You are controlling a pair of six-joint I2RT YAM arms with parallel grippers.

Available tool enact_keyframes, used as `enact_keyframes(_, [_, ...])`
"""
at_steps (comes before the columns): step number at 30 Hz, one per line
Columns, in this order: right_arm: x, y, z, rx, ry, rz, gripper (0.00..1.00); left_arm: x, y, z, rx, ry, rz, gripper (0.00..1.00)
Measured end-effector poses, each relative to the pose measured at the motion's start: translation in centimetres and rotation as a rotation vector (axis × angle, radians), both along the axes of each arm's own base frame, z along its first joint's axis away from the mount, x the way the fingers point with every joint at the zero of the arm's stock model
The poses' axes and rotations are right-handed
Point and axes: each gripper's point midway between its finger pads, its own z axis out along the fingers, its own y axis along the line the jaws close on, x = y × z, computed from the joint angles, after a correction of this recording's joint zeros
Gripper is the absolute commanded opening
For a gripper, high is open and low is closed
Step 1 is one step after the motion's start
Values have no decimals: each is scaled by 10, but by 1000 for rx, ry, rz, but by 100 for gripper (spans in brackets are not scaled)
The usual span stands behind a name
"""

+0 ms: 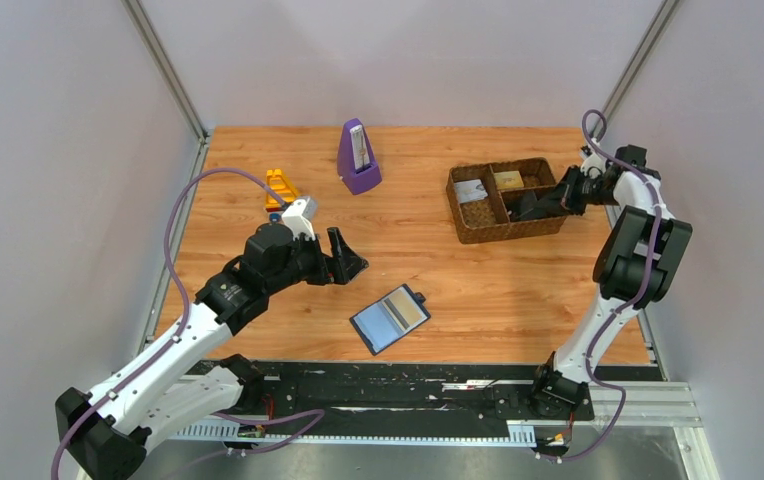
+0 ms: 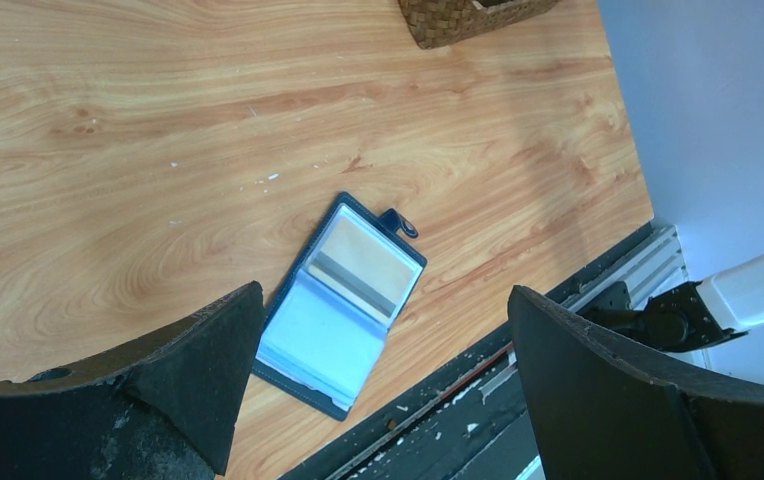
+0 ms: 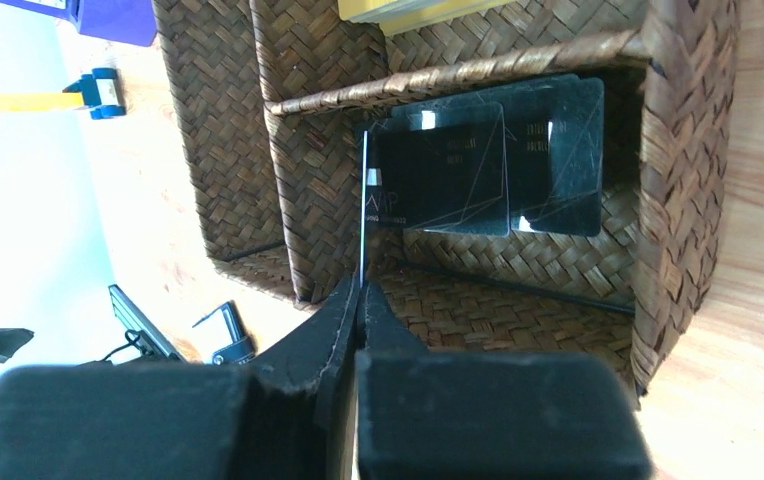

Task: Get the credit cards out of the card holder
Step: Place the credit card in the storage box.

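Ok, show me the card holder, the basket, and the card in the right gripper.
card holder point(image 1: 390, 318): top view, on its open inner pages.
basket point(image 1: 513, 231): top view, on its near wall.
card point(image 3: 364, 200): right wrist view, on its thin edge.

I've got bare table point(image 1: 518, 290) all round the card holder point(image 1: 390, 319), easy to reach from above, but my right gripper point(image 3: 362, 292) is squeezed into a basket point(image 3: 678, 150) compartment, woven walls on both sides.

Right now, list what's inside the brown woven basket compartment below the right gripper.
Two overlapping dark plastic cards; a third card edge-on in the right gripper. Anything beneath is covered.
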Motion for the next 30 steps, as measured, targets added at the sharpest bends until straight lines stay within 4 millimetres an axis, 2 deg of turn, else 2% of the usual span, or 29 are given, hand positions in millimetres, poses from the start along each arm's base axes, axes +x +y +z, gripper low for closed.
enact_keyframes(13, [7, 6, -10, 32, 11, 23, 2, 2, 1, -1, 7, 0, 11, 100])
enact_keyframes(19, [10, 7, -14, 33, 21, 25, 10, 3, 1, -4, 12, 6, 11, 100])
enact_keyframes(22, [10, 6, -18, 26, 30, 23, 18, 3, 1, -4, 12, 6, 12, 100])
enact_keyframes(30, [13, 2, -23, -13, 48, 7, 24, 3, 1, -4, 14, 4, 17, 100])
